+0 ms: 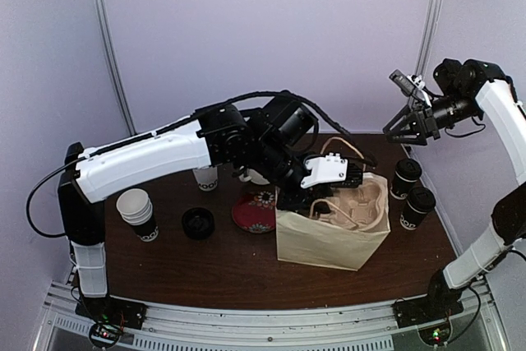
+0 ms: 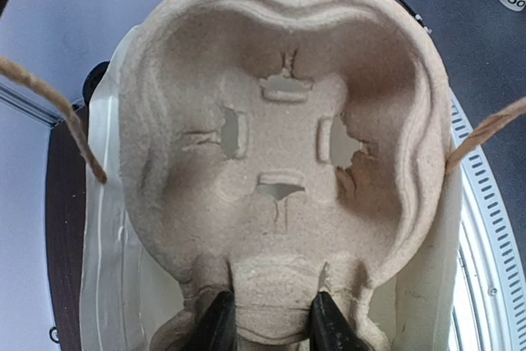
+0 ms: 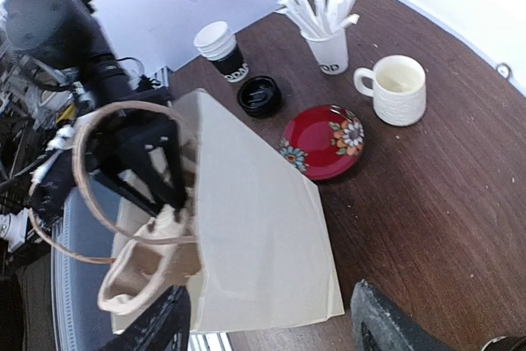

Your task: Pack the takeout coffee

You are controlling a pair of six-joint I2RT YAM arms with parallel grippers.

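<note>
Left gripper (image 2: 267,322) clamps carrier (image 2: 279,145) in bag (image 1: 329,240), right gripper (image 1: 413,126) open & empty; next we reach for the bag.

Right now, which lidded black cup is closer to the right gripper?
The rear cup, deeper on the table; the front cup stands nearer the front edge, farther from the right gripper.

Pale lilac walls (image 1: 246,22) enclose a dark brown wooden table (image 1: 205,269).

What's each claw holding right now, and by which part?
The left claw grips the pulp cup carrier by the narrow bridge between its cup wells. The right claw is open, holding nothing.
</note>
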